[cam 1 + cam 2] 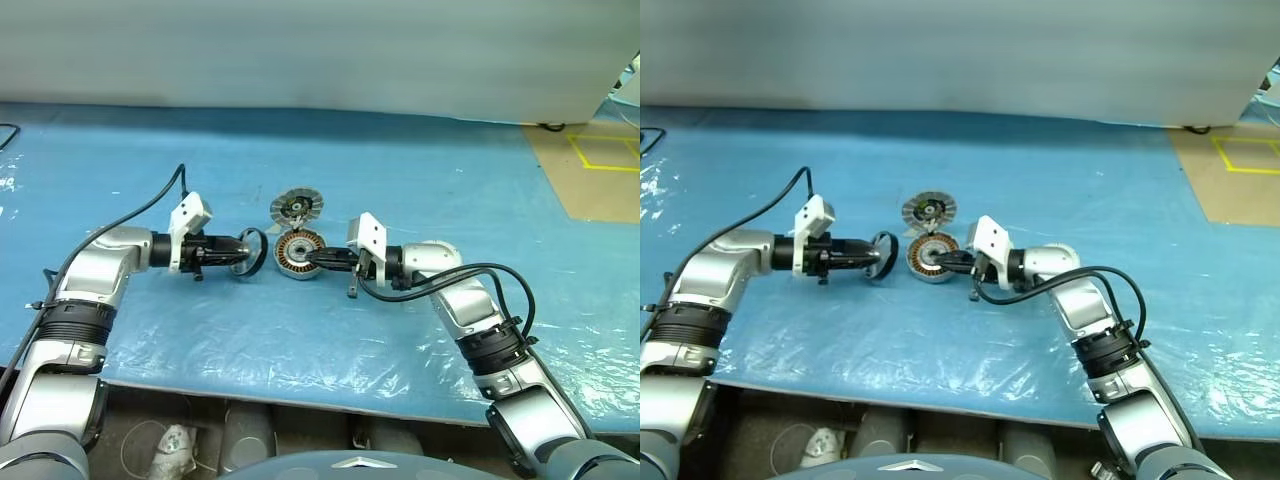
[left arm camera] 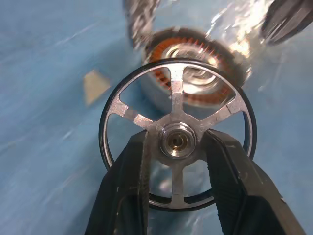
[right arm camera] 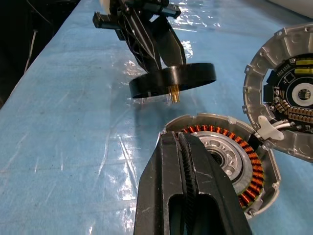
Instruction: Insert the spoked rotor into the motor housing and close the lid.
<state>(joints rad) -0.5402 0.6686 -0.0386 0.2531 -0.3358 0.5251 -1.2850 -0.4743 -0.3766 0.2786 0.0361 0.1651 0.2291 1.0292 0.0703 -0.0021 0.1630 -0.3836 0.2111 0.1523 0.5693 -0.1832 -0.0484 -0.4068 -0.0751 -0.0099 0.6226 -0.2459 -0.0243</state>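
The left hand (image 2: 176, 161) is clamped on the hub of the spoked rotor (image 2: 177, 134), held off the worktop (image 1: 300, 340) just left of the motor housing (image 1: 297, 251). The right hand (image 3: 183, 147), fingers together, rests on the housing and may obstruct insertion. A tilted rotor could jam. The lid (image 1: 297, 208) lies just beyond.

Two arms in silver-grey metal shells with black ribbed joint bands at elbow and forearm. Black cable loops off each forearm toward the wrist. White angular camera block (image 1: 189, 213) on the left wrist, matching white block (image 1: 367, 236) on the right. Left gripper (image 2: 176, 147): two glossy black tapered fingers. Right gripper (image 3: 182, 142): black fingers with fine ridged inner faces.
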